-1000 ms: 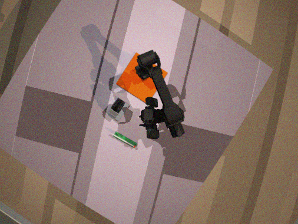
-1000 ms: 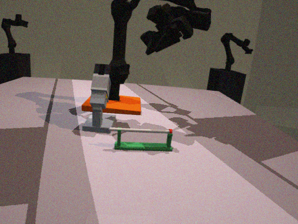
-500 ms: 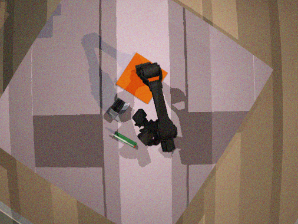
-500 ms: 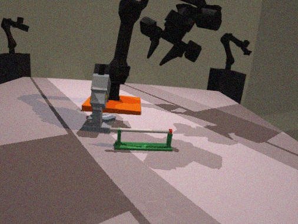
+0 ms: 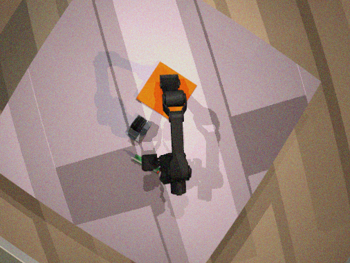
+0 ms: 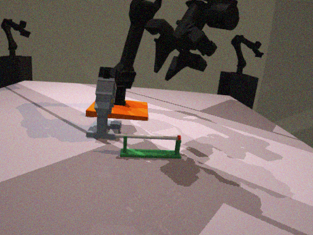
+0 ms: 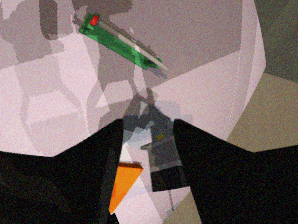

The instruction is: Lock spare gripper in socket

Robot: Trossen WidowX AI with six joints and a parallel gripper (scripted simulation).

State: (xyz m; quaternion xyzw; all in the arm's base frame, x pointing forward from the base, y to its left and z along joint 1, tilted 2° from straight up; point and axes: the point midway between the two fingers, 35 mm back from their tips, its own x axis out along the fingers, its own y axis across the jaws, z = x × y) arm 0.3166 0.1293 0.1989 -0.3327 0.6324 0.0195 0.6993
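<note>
A pale thin rod [image 6: 154, 136] with a red end [image 6: 179, 137] [image 7: 94, 20] lies level across the two posts of a green rack [image 5: 138, 158] [image 6: 148, 153] [image 7: 115, 46]. Its plain end sticks out past one post. A grey device [image 6: 104, 93] [image 7: 162, 150] with a black top [image 5: 139, 123] stands upright on a grey foot beside the rack, apart from the rod. I cannot tell which part is the socket or whether a pin goes through it. My gripper [image 6: 161, 75] [image 7: 148, 124] is part-way open and empty, high above the table, with its fingers pointing down.
An orange plate [image 5: 150, 88] [image 6: 139, 114] [image 7: 127, 180] lies under the arm's base, behind the grey device in the exterior view. A small grey block [image 6: 116, 126] is beside the device's foot. Dark shadows cross the table around the rack.
</note>
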